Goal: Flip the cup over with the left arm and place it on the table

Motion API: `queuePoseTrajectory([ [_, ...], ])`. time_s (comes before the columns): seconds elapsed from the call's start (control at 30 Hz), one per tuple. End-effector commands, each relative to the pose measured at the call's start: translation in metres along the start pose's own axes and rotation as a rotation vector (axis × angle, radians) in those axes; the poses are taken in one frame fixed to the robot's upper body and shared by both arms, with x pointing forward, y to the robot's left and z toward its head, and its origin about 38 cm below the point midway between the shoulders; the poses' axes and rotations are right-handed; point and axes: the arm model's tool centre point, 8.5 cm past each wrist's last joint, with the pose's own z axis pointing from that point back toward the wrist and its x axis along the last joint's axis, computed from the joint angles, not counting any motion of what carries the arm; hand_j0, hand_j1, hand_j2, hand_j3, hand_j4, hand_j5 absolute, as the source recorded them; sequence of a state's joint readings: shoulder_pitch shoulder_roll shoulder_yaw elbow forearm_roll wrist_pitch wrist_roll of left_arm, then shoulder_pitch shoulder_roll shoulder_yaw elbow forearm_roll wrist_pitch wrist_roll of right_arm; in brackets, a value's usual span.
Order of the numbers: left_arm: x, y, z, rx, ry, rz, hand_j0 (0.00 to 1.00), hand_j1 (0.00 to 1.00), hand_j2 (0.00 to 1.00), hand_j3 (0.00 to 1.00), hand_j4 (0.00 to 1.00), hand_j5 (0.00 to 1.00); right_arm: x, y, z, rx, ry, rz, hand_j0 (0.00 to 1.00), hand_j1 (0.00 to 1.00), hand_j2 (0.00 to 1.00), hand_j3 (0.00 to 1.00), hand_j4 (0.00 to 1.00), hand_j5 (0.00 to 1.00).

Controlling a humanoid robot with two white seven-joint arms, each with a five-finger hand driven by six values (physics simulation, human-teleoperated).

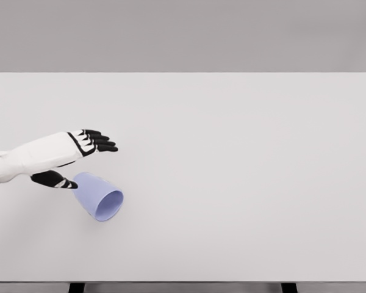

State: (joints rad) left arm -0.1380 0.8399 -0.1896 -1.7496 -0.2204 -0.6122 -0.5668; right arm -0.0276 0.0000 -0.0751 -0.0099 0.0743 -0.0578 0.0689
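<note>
One lavender cup [99, 196] is lying on its side near the white table's [244, 159] front left, mouth facing us, so nothing is flipped yet: we are still needing to grasp, upright and set it down. We are holding our left hand [79, 155] just behind it, fingers extended, thumb near its base, gripping nothing.
</note>
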Motion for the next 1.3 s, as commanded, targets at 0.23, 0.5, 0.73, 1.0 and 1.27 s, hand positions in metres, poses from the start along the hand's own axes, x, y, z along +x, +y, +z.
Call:
queuePoseTrajectory([
  [0.23,0.002,0.000,0.000,-0.044,-0.005,-0.013,1.00,1.00,1.00,1.00,1.00,1.00,-0.007,0.000,0.000,0.000,0.014,-0.002,1.00,1.00,1.00,1.00,1.00,1.00],
  [0.5,-0.016,0.038,0.087,-0.259,0.148,-0.128,1.00,1.00,1.00,1.00,1.00,1.00,-0.007,0.000,0.000,0.000,0.014,-0.002,1.00,1.00,1.00,1.00,1.00,1.00],
  [0.73,-0.007,0.032,0.071,-0.116,0.054,0.090,1.00,1.00,1.00,1.00,1.00,1.00,-0.007,0.000,0.000,0.000,0.014,-0.002,1.00,1.00,1.00,1.00,1.00,1.00],
  [1.0,0.008,-0.018,0.031,-0.215,-0.071,0.207,1.00,1.00,1.00,1.00,1.00,1.00,-0.007,0.000,0.000,0.000,0.014,-0.002,1.00,1.00,1.00,1.00,1.00,1.00],
  [1.27,0.006,-0.034,-0.002,-0.199,-0.010,0.184,1.00,1.00,1.00,1.00,1.00,1.00,-0.007,0.000,0.000,0.000,0.014,-0.002,1.00,1.00,1.00,1.00,1.00,1.00],
])
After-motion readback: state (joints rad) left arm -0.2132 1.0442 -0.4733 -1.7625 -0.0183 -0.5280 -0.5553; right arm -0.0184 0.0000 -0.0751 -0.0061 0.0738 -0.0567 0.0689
